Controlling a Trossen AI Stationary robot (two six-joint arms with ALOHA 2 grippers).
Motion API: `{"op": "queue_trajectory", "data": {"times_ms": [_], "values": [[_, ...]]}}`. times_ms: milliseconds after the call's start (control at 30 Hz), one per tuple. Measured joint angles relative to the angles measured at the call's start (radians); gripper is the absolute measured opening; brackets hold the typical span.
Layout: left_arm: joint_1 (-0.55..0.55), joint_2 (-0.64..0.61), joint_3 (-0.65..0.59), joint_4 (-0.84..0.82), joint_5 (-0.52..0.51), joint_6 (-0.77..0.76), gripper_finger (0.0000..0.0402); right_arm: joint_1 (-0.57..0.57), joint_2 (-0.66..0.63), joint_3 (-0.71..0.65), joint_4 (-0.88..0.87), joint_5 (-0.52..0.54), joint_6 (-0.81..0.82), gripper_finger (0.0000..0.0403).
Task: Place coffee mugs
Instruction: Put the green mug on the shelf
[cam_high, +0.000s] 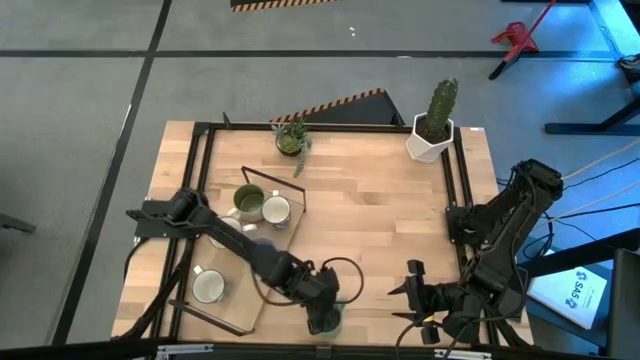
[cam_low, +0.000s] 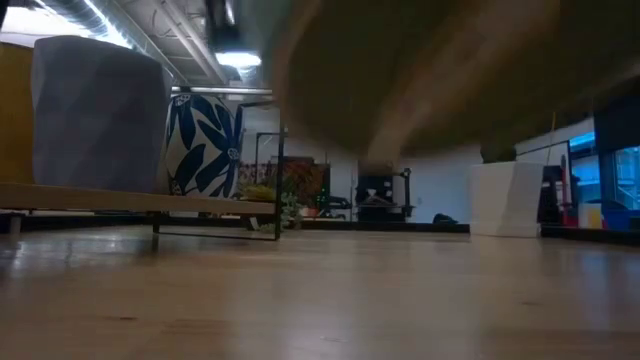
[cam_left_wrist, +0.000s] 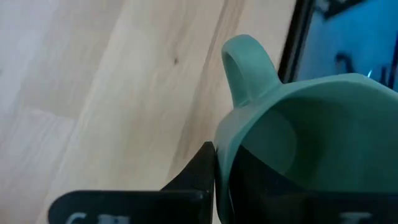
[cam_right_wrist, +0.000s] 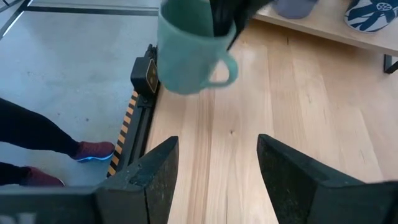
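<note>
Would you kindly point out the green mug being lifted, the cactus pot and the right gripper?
green mug (cam_right_wrist: 186, 59), right wrist view, outer wall.
cactus pot (cam_high: 430, 143), high view, white side.
right gripper (cam_right_wrist: 217, 162), right wrist view, between fingertips.

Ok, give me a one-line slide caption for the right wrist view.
Left gripper holds a green mug by its rim above the table; open right gripper waits nearby.

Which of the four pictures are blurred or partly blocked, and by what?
Low view: a large out-of-focus dark shape fills the top, hiding the arms. Left wrist view: the green mug sits very near the lens, soft-edged. Right wrist view: clear, with that mug held off the table. High view: sharp.
</note>
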Motion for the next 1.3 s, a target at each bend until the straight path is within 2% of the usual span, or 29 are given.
{"op": "queue_trajectory", "data": {"times_ms": [167,333,567,733,933,1100,1300], "values": [[-0.061,-0.075,0.001,-0.073,-0.075,-0.169,0.0019,0.000,0.000,0.000,-0.012,-0.004,-0.001,0.0204],[-0.143,-0.144,0.001,-0.268,-0.098,-0.381,0.0019,0.000,0.000,0.000,-0.034,-0.008,-0.001,0.0204],[-0.252,-0.225,0.002,-0.488,-0.195,-0.726,0.0019,0.000,0.000,0.000,-0.063,-0.007,-0.002,0.0204],[-0.308,-0.238,0.002,-0.643,-0.191,-0.935,0.0019,0.000,0.000,0.000,-0.077,-0.005,-0.002,0.0204],[-0.344,-0.236,0.002,-0.674,-0.186,-0.972,0.0019,-0.001,0.001,0.000,-0.078,-0.003,-0.002,0.0204],[-0.361,-0.236,-0.016,-0.776,-0.208,-0.962,0.0019,-0.001,0.001,0.000,-0.085,0.011,-0.002,0.0204],[-0.374,-0.235,-0.103,-0.703,-0.183,-0.914,0.0019,-0.001,0.001,0.000,-0.108,0.011,-0.002,0.0204]]}}
